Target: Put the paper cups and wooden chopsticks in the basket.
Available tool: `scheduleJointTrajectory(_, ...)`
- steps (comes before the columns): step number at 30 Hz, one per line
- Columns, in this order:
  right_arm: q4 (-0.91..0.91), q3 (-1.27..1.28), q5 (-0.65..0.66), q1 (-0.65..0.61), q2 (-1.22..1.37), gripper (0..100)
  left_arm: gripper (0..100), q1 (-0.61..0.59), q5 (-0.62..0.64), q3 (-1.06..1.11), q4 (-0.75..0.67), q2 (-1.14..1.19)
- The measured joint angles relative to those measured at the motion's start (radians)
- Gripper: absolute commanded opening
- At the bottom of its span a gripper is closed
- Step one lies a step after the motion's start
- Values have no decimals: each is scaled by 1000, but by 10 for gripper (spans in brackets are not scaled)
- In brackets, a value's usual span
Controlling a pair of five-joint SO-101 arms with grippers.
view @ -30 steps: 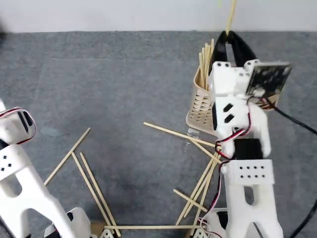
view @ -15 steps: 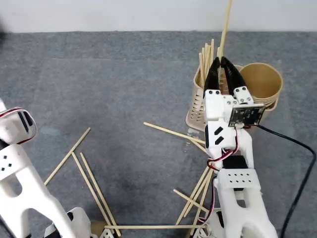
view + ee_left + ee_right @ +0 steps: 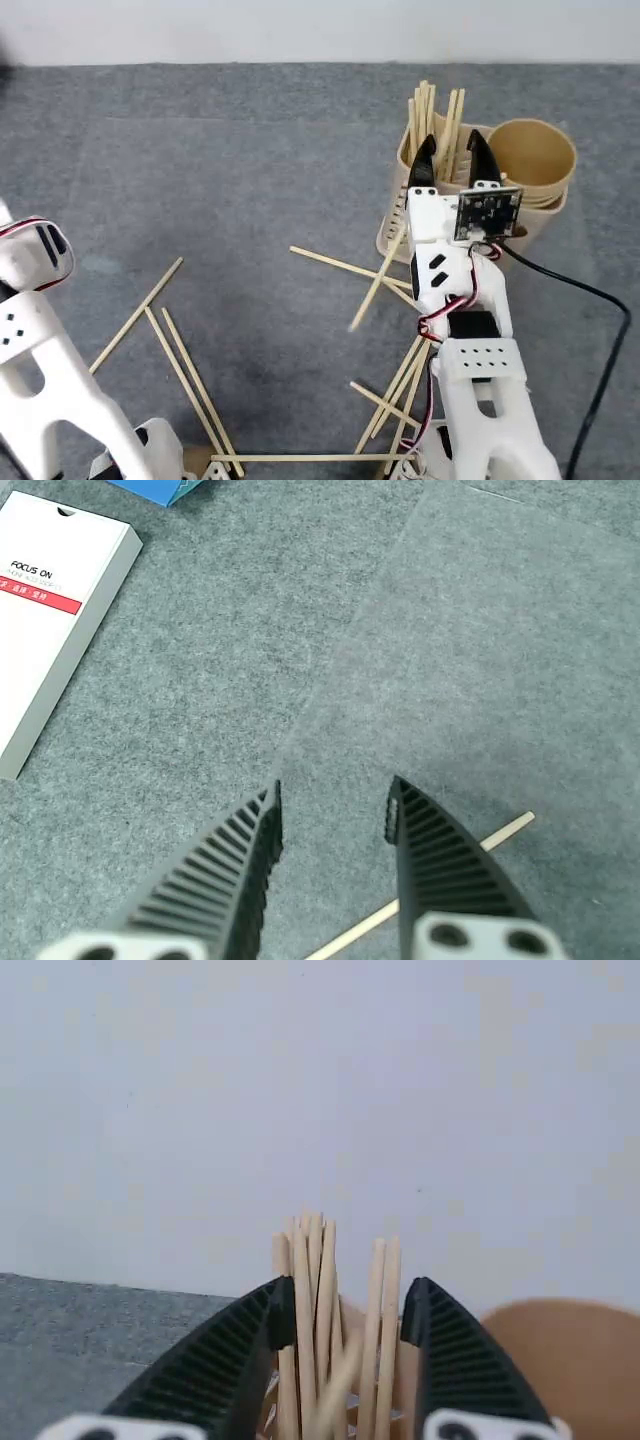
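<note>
High view: right gripper [image 3: 450, 148] released, empty, over basket [image 3: 393, 228], straddling upright chopsticks [image 3: 424, 110], probably lined up for drop-in. Cup [image 3: 535, 158] alongside. Left gripper [image 3: 330, 802] open above table [image 3: 250, 170]; loose sticks [image 3: 185, 372] remain.

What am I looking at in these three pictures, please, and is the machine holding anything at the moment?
Two small robot arms stand at a grey mat. One picture looks down from overhead; the other two come from cameras on each arm's wrist. The right arm has its jaws open above a basket holding upright chopsticks, with paper cups alongside. The left arm has open jaws over the mat. Neither holds anything. More loose chopsticks lie scattered on the mat.
</note>
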Motion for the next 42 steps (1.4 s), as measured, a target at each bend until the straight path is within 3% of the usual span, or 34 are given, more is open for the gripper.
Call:
scheduleJointTrajectory(11,298,-94,-20,2,-161,86,167,0,0,0,0,0)
scheduleJointTrajectory(22,1115,-362,-28,-58,-253,89,167,0,0,0,0,0)
scheduleJointTrajectory(27,1401,-393,91,-138,-253,89,167,0,0,0,0,0)
scheduleJointTrajectory(34,1629,-393,322,-229,-253,92,167,0,0,0,0,0)
scheduleJointTrajectory(42,1741,-394,450,-242,-69,327,167,0,0,0,0,0)
